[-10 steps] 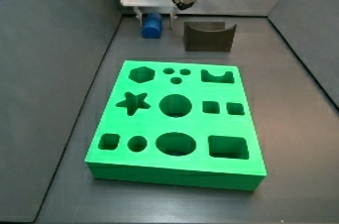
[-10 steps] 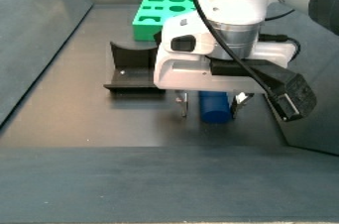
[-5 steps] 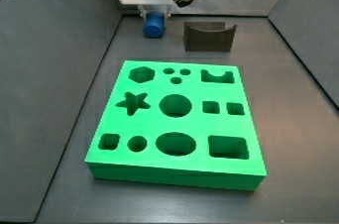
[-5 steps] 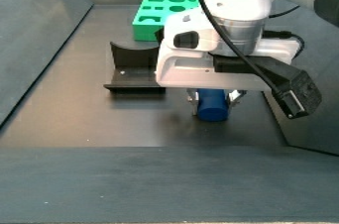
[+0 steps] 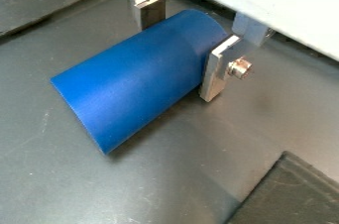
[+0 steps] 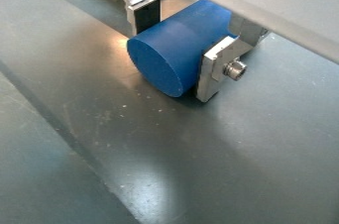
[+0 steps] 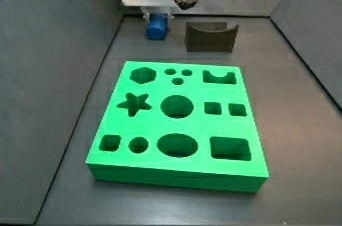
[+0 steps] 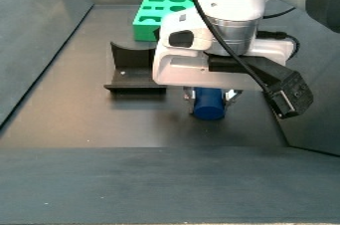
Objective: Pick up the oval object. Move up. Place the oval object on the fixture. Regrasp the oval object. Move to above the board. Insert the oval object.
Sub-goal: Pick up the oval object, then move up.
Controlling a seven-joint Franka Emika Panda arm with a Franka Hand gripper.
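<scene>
The oval object [image 5: 133, 84] is a smooth blue peg lying on its side on the dark floor, its flat oval end [image 6: 166, 64] facing a wrist camera. My gripper [image 5: 184, 48] [image 6: 180, 48] straddles it, and both silver fingers [image 5: 219, 64] [image 6: 219, 61] press against its sides, so it is shut on it. In both side views the gripper [image 7: 158, 10] [image 8: 208, 94] stands low over the peg [image 7: 156, 27] [image 8: 208, 104]. The dark notched fixture [image 7: 210, 37] [image 8: 130, 70] stands close beside it. The green board [image 7: 181, 120] [image 8: 162, 12] lies further off.
Grey walls [image 7: 67, 20] enclose the floor on several sides. The arm's white body [image 8: 240, 5] and a black cable [image 8: 272, 75] hang above the peg. The peg rests near the back wall, beside the fixture.
The fingers have come together onto the blue peg; one second ago one finger stood clear of its side. The peg still lies on the floor.
</scene>
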